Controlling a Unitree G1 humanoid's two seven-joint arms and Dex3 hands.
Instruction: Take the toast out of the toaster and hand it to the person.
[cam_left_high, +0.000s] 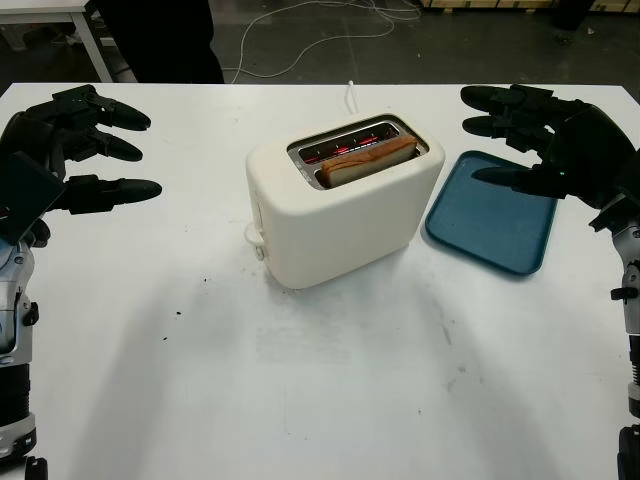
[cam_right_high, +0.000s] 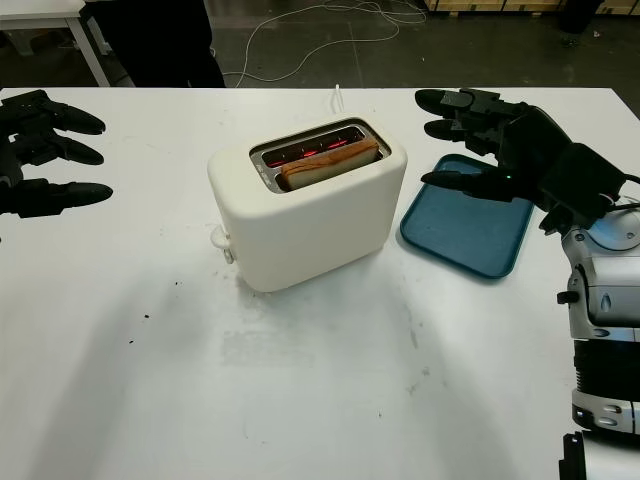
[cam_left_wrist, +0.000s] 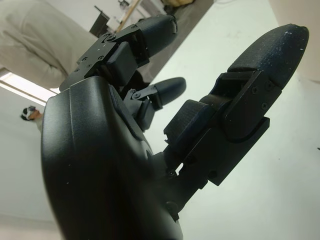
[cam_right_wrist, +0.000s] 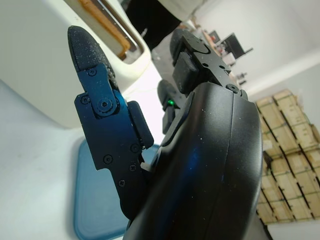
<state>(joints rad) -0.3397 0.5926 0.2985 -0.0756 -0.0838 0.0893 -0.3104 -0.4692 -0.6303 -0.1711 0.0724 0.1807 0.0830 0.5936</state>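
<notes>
A cream two-slot toaster (cam_left_high: 340, 215) stands mid-table, its inner elements glowing red. A slice of toast (cam_left_high: 368, 161) sticks up from the nearer slot. My right hand (cam_left_high: 520, 140) hovers open above the blue tray, to the right of the toaster and level with its top. The toaster's side (cam_right_wrist: 40, 70) and the toast's edge (cam_right_wrist: 102, 22) show just past its fingers (cam_right_wrist: 100, 90). My left hand (cam_left_high: 95, 150) is held open above the table's far left, well apart from the toaster.
A blue tray (cam_left_high: 495, 225) lies flat to the right of the toaster. The toaster's white cord (cam_left_high: 352, 93) runs off the far table edge. A person in dark trousers and a pale top stands behind the far left of the white table (cam_left_high: 300, 380).
</notes>
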